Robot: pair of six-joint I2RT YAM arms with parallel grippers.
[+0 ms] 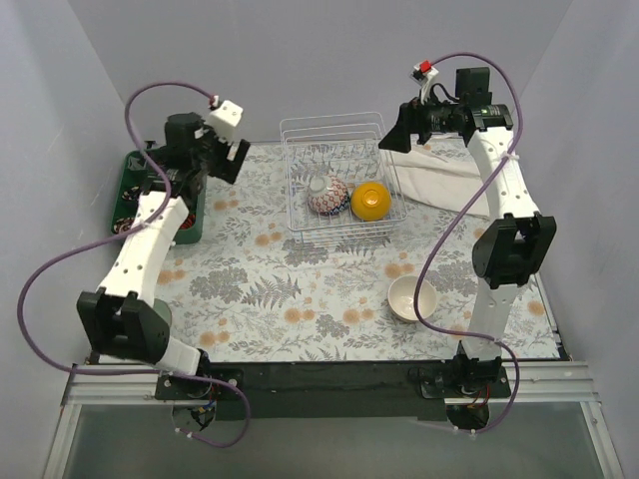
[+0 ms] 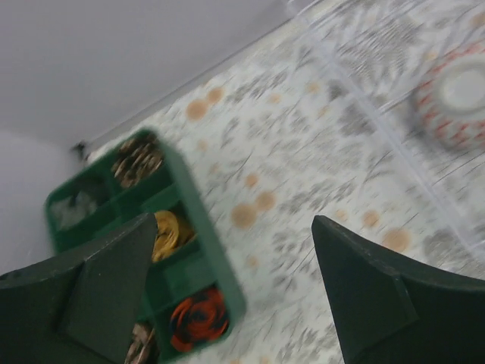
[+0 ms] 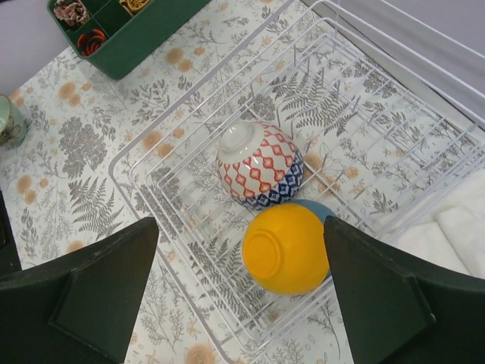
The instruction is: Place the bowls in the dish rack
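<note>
Dish rack point(image 1: 337, 185): white wire basket at the far middle of the table.
Red-patterned bowl point(image 3: 260, 165): inside the rack, tipped over with its base showing.
Orange-yellow bowl point(image 3: 286, 248): in the rack just beside it, base up; a teal-blue bowl point(image 3: 314, 208) peeks out from behind.
White bowl point(image 1: 411, 298): upright on the table, well apart from the rack.
Left gripper point(image 2: 231, 227): fingers spread, empty, over the table between the green tray point(image 2: 198, 262) and the rack.
Right gripper point(image 3: 241, 224): fingers spread, holding nothing, above the rack.
</note>
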